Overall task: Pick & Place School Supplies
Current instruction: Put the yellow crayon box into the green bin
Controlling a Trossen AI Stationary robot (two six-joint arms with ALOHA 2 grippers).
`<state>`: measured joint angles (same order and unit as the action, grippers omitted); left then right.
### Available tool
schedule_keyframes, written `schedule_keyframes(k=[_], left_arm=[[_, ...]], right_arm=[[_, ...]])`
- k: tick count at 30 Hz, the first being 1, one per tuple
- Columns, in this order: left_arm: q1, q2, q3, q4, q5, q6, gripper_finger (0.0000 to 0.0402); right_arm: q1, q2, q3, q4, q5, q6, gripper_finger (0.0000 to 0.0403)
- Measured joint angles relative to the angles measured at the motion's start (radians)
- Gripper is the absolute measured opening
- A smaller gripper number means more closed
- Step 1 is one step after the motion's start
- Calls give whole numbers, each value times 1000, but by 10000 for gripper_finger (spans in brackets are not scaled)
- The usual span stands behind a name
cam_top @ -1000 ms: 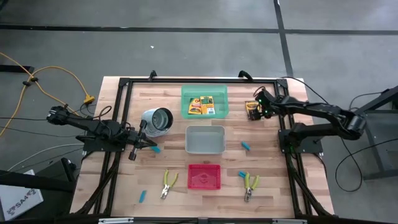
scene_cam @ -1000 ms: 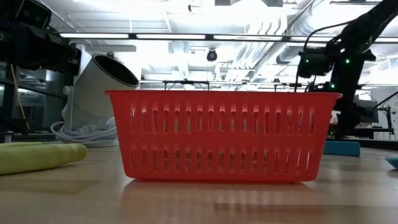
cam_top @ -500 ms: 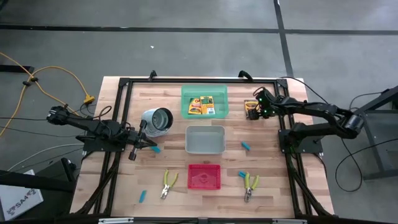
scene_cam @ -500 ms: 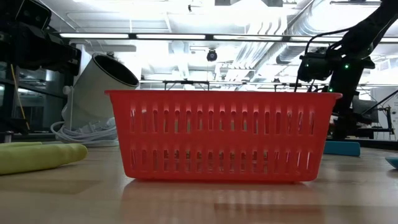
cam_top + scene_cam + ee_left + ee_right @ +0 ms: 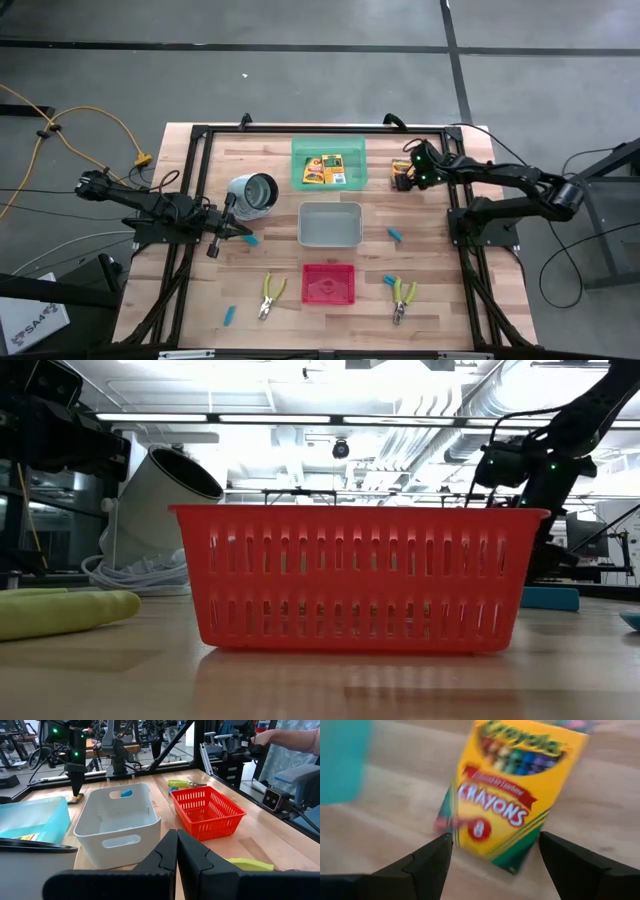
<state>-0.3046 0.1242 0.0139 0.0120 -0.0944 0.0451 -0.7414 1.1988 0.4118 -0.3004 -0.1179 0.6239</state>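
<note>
Crayon box [image 5: 512, 795] lies flat on the table [image 5: 430, 300] at the far right, just right of the green tray [image 5: 329, 145], which already holds another crayon box [image 5: 325, 169]. The grey tray [image 5: 329, 224] and the red tray [image 5: 329, 284] sit in a row nearer the front. Around them lie two plier-like tools [image 5: 269, 296] and several light-blue pieces [image 5: 396, 234], all still loose on the wood.

The right gripper [image 5: 409, 175] hangs directly over the loose crayon box with its jaws spread wide and gripping nothing. In the right wrist view the box fills the gap between the two fingers [image 5: 422, 867]. Its long axis runs away from the camera at a slight slant, so the jaws stand either side of its narrow width. That is the relation the coming move appears to turn on: a straight descent should bracket the box across its short dimension. The slant might call for a small wrist turn first.

The left gripper [image 5: 243, 232] waits on the left side of the table, jaws clenched on nothing, well apart from the box. The right arm is plainly the nearer one.
</note>
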Motion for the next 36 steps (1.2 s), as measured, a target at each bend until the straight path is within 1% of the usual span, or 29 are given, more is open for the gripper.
schedule_keyframes(k=[2,5,12,18,21,36], left_arm=[[0,0,0,0,0,0,1],[0,0,0,0,0,0,1],[0,0,0,0,0,0,1],[0,0,0,0,0,0,1],[0,0,0,0,0,0,1],[0,0,0,0,0,0,1]], right_arm=[[1,0,0,14,-40,0,290],[0,0,0,38,-55,2,290],[0,0,0,32,-8,8,290],[0,0,0,56,89,-5,290],[0,-1,1,79,121,-13,290],[0,-1,2,103,116,-69,290]])
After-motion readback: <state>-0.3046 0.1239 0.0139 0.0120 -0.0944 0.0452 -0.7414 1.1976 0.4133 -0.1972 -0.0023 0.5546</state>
